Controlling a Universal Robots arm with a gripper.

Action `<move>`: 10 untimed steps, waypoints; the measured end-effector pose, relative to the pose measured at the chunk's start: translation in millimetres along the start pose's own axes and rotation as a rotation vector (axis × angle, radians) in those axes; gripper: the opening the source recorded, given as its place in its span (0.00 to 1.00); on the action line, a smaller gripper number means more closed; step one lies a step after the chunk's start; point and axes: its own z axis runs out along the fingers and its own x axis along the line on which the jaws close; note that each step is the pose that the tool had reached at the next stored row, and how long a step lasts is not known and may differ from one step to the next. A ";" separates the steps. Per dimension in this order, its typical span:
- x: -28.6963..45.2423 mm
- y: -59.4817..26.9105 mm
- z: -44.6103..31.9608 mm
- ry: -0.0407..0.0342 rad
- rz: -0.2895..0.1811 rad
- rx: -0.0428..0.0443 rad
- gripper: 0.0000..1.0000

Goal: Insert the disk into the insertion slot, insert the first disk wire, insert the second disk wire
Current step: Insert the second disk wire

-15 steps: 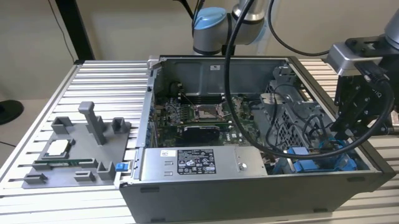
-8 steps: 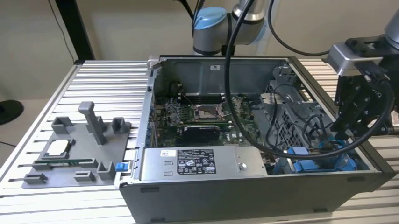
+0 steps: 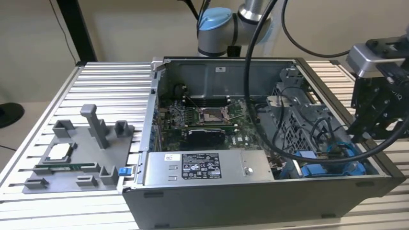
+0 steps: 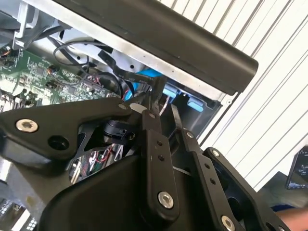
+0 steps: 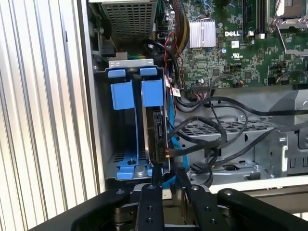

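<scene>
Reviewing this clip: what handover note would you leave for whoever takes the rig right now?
Tool: close over the drive bay; grip state unclear.
Disk: on edge inside the bay, in its blue carrier.
Done: disk looks inserted.
Left: both wires; black cables lie beside the bay, and I cannot tell whether any is plugged in.

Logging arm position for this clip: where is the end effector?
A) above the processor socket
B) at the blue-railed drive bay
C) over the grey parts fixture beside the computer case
B: in the first wrist view the end effector sits right at the edge of the blue-railed insertion slot.
</scene>
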 end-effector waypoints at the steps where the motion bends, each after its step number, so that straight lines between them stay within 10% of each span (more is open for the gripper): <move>1: -0.1 -0.5 -0.7 0.0002 0.000 -0.0002 1.00; 10: -2.3 -16.2 -9.1 0.0009 -0.003 -0.0107 1.00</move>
